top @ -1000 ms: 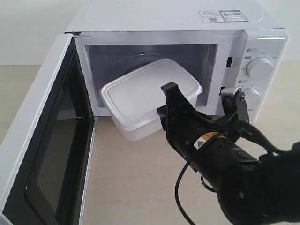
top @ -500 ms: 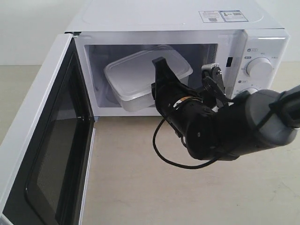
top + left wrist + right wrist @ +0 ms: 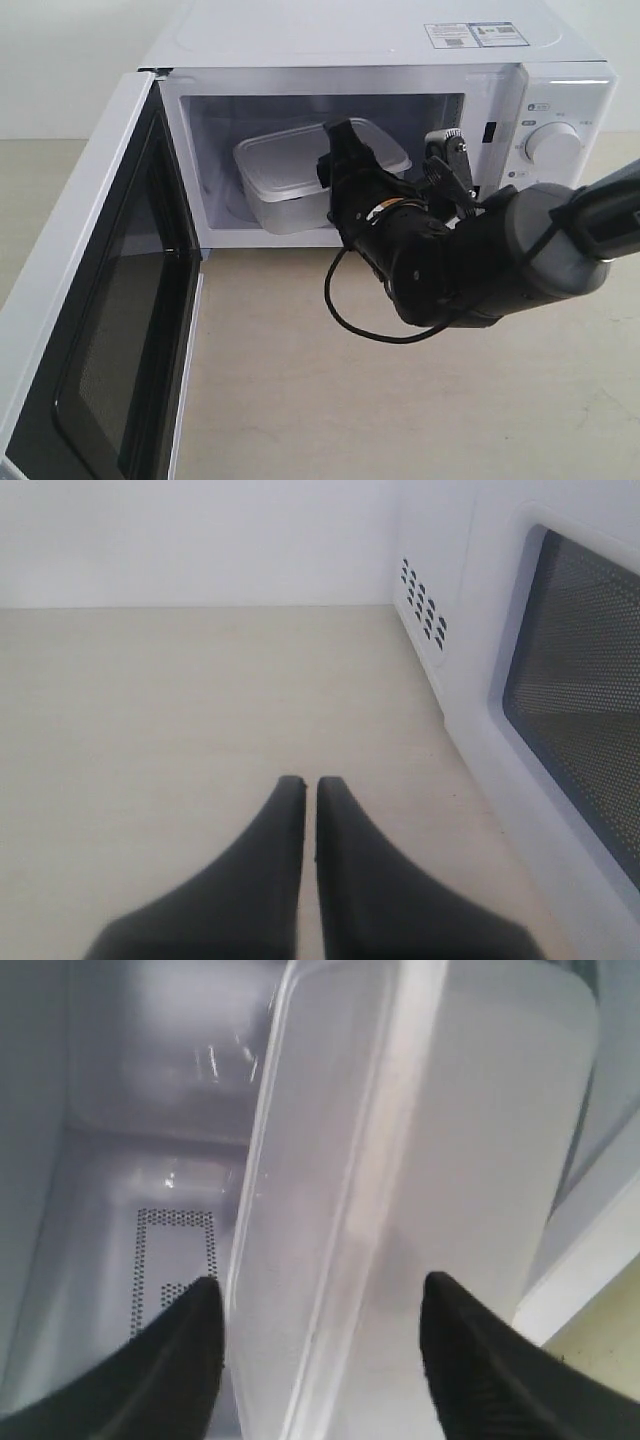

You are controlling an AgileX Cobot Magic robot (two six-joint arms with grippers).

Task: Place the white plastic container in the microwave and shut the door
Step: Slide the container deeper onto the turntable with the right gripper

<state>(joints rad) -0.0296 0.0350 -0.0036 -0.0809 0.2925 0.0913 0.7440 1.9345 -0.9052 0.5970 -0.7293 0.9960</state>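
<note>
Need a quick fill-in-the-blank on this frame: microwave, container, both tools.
The microwave door stands ___.
The container is ___ the microwave.
The right tool has its fingers on either side of the ___.
The left tool, beside the door, is ___.
Missing: open; inside; container; shut.
</note>
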